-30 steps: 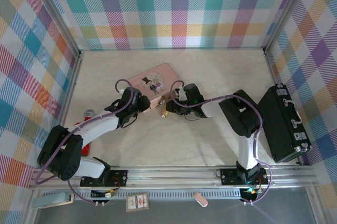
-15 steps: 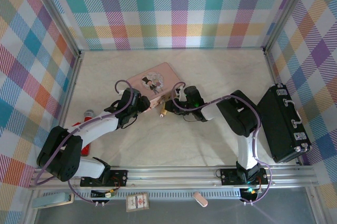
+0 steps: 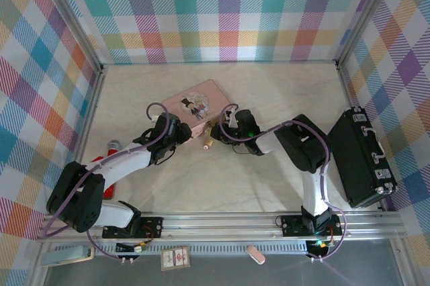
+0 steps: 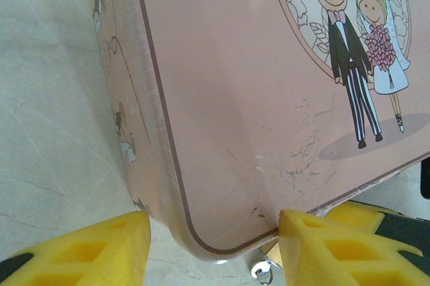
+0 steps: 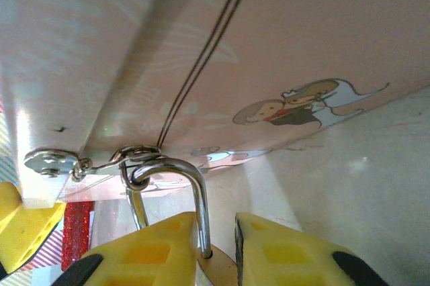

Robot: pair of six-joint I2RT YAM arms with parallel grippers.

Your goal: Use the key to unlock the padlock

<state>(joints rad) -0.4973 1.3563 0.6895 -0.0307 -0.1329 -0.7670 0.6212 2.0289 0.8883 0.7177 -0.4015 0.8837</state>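
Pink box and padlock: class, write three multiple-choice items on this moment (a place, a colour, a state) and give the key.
1. Where is the black case? A) at the table's right edge B) against the far wall C) in the far left corner
2. What colour are the right end effector's fingers? A) blue B) yellow C) white
3. The padlock's shackle is: A) lying loose on the table B) resting on the black case C) hooked through the pink box's latch ring
Key: 1 A, the top view shows it there. 2 B, yellow in the right wrist view. 3 C, the loop passes through the ring.
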